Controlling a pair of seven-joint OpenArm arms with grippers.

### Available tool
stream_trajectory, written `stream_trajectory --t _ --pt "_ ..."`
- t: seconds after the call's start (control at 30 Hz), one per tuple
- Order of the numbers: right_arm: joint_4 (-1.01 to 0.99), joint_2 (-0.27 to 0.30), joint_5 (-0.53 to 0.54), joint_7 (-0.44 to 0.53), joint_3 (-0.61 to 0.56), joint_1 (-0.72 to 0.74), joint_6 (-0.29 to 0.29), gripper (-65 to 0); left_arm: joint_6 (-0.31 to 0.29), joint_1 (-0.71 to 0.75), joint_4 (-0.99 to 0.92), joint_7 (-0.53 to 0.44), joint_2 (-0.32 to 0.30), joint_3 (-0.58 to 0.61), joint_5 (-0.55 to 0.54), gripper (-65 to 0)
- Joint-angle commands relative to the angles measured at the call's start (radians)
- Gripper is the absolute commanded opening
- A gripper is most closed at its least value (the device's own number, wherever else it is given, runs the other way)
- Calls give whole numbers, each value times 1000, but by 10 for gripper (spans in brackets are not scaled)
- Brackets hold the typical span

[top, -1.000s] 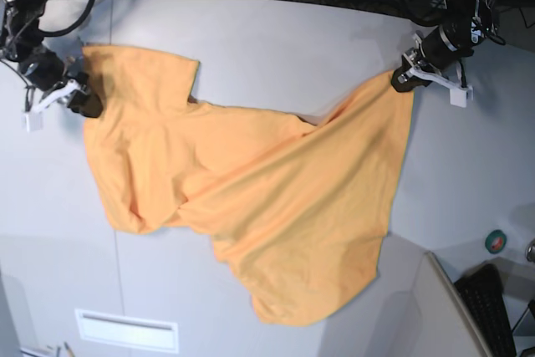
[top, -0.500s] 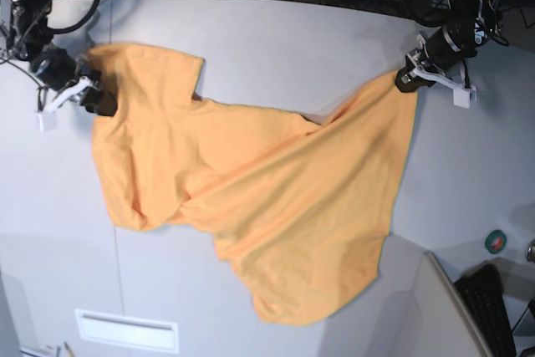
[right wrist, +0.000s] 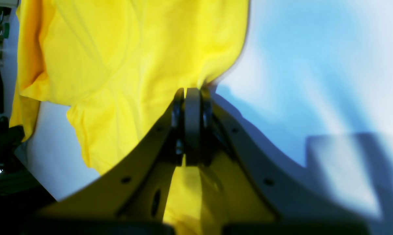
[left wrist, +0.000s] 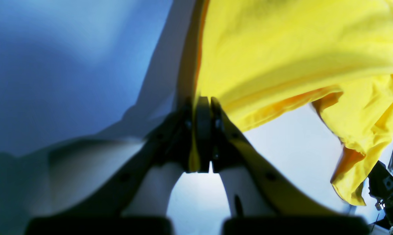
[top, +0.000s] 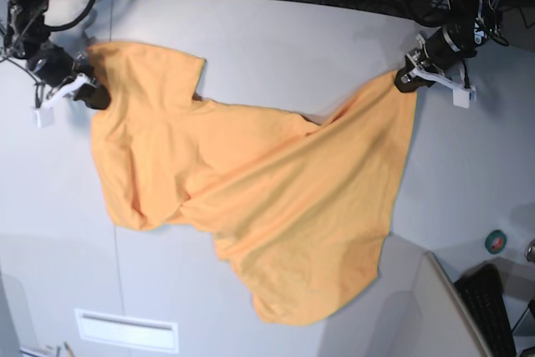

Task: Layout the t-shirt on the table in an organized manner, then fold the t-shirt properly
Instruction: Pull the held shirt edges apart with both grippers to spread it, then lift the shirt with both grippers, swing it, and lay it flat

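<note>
The light orange short-sleeved cotton t-shirt (top: 251,198) is lying spread but rumpled across the large matte white-grey counter (top: 284,48), stretching in a slanted band from the far left corner of the base view to the far right side, with a wide lobe of cloth sagging toward the near edge and a fold bunching at its left. In the wrist views the fabric (left wrist: 297,58) is reading as bright yellow (right wrist: 118,65). The right tool (top: 90,94), at the base view's left, is clenching an edge of the shirt near the sleeve, and its wrist view is showing the dark jaws pressed together (right wrist: 191,98) with cloth running under them. The left tool (top: 405,81), at the base view's right, is pinching the shirt's far right corner, its jaws closed flat on the hem (left wrist: 201,107). A black keyboard (top: 491,307) and a small green-rimmed round object (top: 496,242) are sitting beyond the counter's near right corner.
</note>
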Motion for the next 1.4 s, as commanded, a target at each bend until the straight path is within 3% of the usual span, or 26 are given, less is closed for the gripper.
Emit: stream_trajectory --t 0.0,0.13,0.23,0.37,0.43,0.6,0.8,1.03,1.2,1.37 --pt "-9 11 -91 -69 2 -14 -69 -650 -9 -1 16 -10 -14 -3 -13 -650" --pt "83 13 -91 -76 16 -37 -73 -650 4 -1 46 -10 -27 -2 16 -650" --pt "289 11 -91 -118 52 -102 -179 -650 71 -1 152 -8 -27 0 122 -650" --pt "507 14 -91 -173 54 -120 -270 -650 87 -38 264 -7 -34 70 203 -650" --pt "556 36 -91 -216 55 -83 -273 -650 94 -80 278 1 -36 104 234 -650" --pt "551 91 -108 -305 52 82 -273 -650 133 -294 274 136 -27 155 332 -650" --pt "451 102 -318 -346 55 342 -273 -650 134 -571 223 179 -24 279 409 -650" --pt "295 103 -505 -309 49 623 -268 -650 134 -922 -82 156 56 377 526 -650" --pt "221 131 -557 -219 49 791 -268 -650 134 -1146 -287 -3 125 411 584 -650" --pt "387 169 -557 -217 51 888 -268 -650 134 -1352 -323 -17 168 396 582 -650"
